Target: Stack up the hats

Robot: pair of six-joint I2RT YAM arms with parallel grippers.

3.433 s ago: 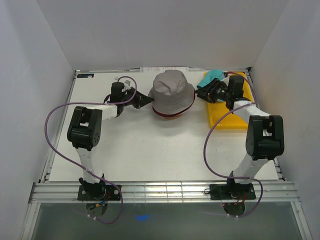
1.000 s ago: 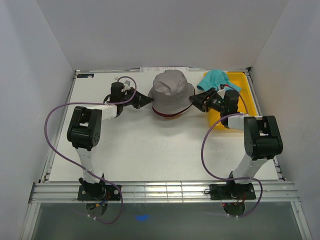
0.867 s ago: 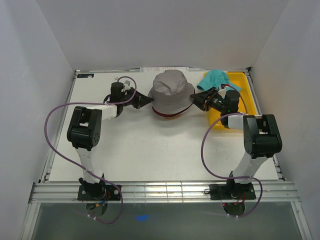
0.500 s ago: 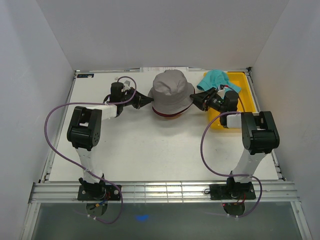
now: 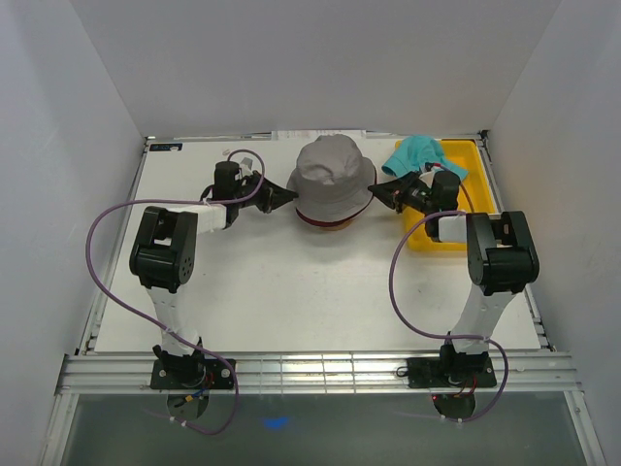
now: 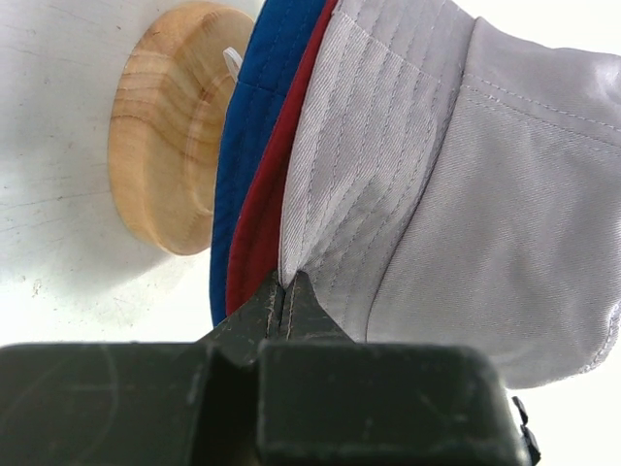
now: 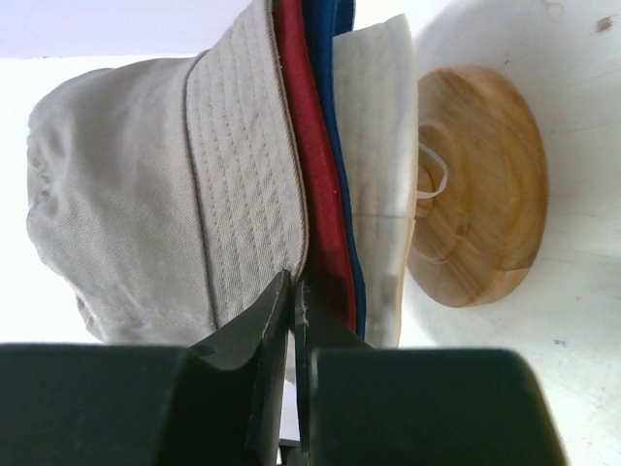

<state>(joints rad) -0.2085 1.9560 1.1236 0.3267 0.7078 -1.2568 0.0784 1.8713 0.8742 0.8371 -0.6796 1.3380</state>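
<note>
A light grey hat [image 5: 335,175] tops a stack on a wooden stand at the back middle of the table. A dark red hat [image 6: 254,254] and a royal blue hat [image 6: 247,136] lie under it, brims showing. My left gripper [image 5: 284,194] is shut on the grey brim's left edge [image 6: 310,223], its tips [image 6: 287,284] pinched together. My right gripper [image 5: 380,190] is shut on the grey brim's right edge [image 7: 243,194], tips [image 7: 294,282] closed beside the red hat [image 7: 309,194] and blue hat [image 7: 342,204]. A teal hat [image 5: 419,150] lies on the tray.
The wooden stand's round base [image 6: 165,175] [image 7: 475,184] rests on the white table below the hats. A yellow tray [image 5: 441,236] sits at the back right, behind my right arm. White walls close in on three sides.
My right gripper, already at the hat stack, shut on the grey brim. The left gripper stayed shut in place.
</note>
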